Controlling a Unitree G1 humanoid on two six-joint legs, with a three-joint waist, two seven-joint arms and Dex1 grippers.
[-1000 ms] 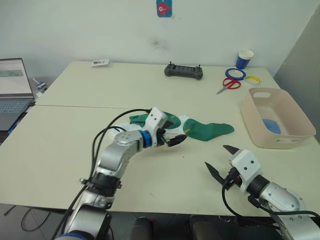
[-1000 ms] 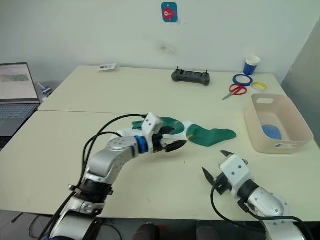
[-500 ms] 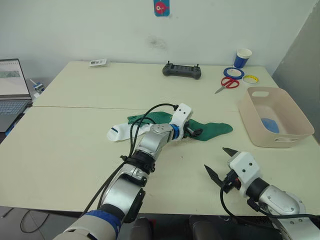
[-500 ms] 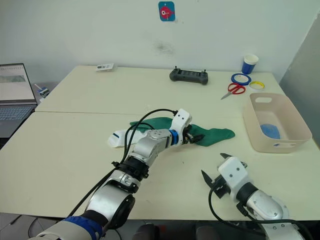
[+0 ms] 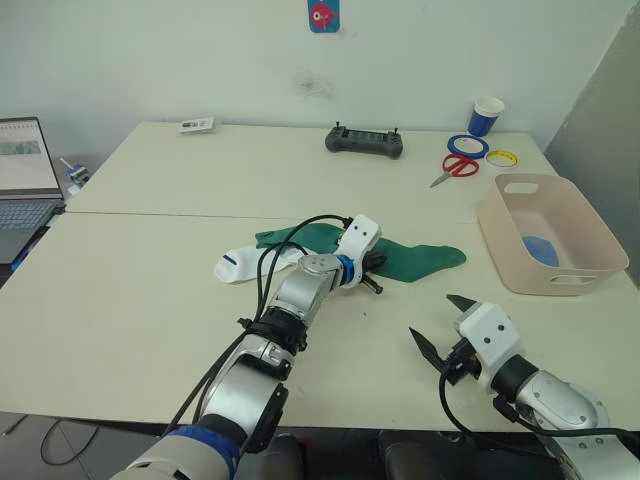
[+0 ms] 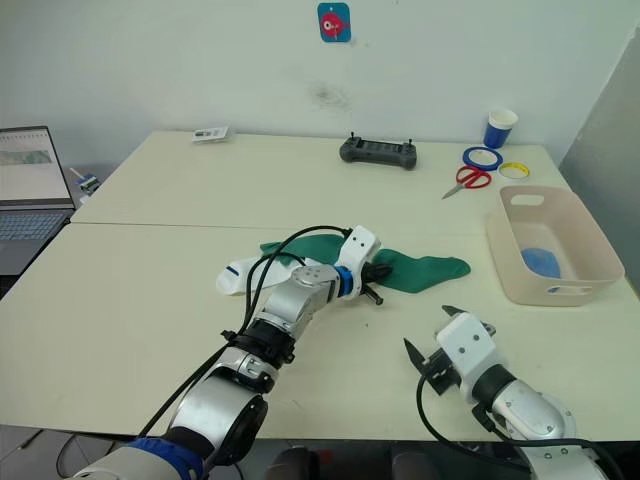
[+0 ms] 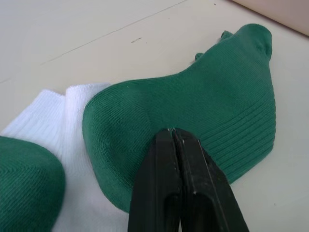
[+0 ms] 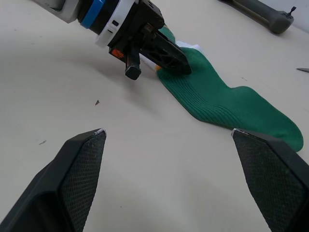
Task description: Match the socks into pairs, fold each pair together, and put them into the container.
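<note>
Touching the green sock (image 7: 203,111) mid-table, our left gripper (image 7: 174,133) is shut and empty; the white sock (image 7: 58,116) beneath may drag along. Right gripper (image 8: 166,140) hangs open.

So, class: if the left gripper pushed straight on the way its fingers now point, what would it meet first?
The left gripper, shut, already lies on the green sock. Pushing on, it would likely slide along that sock toward its toe.
</note>
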